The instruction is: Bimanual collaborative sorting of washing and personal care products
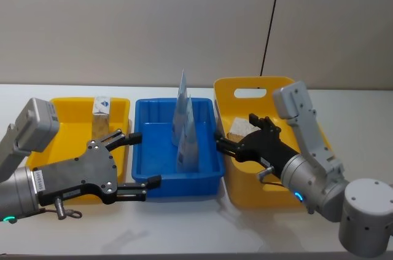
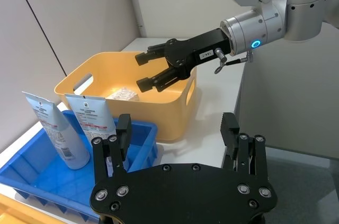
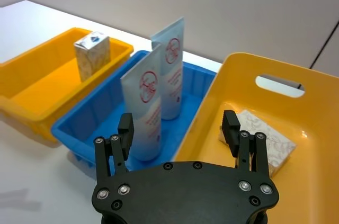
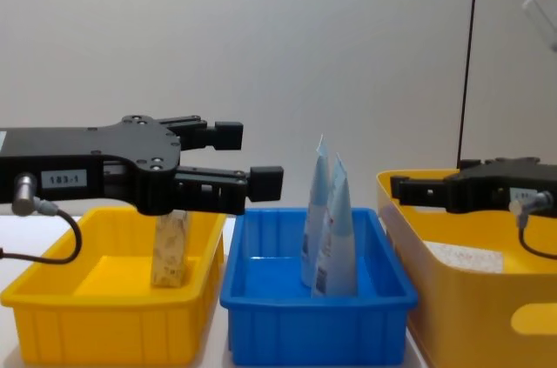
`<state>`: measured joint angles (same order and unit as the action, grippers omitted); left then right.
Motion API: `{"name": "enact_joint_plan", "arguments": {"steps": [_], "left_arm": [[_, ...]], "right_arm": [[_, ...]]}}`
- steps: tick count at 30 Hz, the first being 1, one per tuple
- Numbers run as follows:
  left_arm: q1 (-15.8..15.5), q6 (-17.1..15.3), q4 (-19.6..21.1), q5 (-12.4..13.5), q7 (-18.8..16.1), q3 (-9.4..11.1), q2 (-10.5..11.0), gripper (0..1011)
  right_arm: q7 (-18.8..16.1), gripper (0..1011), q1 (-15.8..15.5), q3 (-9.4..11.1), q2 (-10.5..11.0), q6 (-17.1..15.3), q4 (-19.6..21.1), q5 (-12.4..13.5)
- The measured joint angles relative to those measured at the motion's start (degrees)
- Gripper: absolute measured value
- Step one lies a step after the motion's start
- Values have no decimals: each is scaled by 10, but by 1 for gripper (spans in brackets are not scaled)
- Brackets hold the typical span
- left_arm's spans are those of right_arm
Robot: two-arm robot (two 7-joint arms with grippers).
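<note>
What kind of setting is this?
Probably a robot lab or test cell: a white table against plain grey wall panels, a blue bin between a shallow yellow bin and a tall yellow bin, with the left hand and right hand open above them.

Label check: a white label on the body of my left gripper [image 4: 252,157] reads "183-1". The two tubes [image 3: 144,113] standing in the blue bin [image 3: 87,112] each carry a red circular sign; their finer print is illegible.
</note>
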<state>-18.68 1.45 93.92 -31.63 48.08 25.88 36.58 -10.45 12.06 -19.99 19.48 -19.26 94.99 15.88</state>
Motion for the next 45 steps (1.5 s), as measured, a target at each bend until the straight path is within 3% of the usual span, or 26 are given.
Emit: {"name": "enact_joint_plan", "arguments": {"steps": [19, 45], "left_arm": [[0, 0, 0, 0, 0, 0, 0, 1001], [0, 0, 0, 0, 0, 0, 0, 1001]], "right_arm": [[-8, 1003, 11, -26, -19, -21, 9, -22], [35, 1003, 60, -70, -77, 3, -84, -94]]}}
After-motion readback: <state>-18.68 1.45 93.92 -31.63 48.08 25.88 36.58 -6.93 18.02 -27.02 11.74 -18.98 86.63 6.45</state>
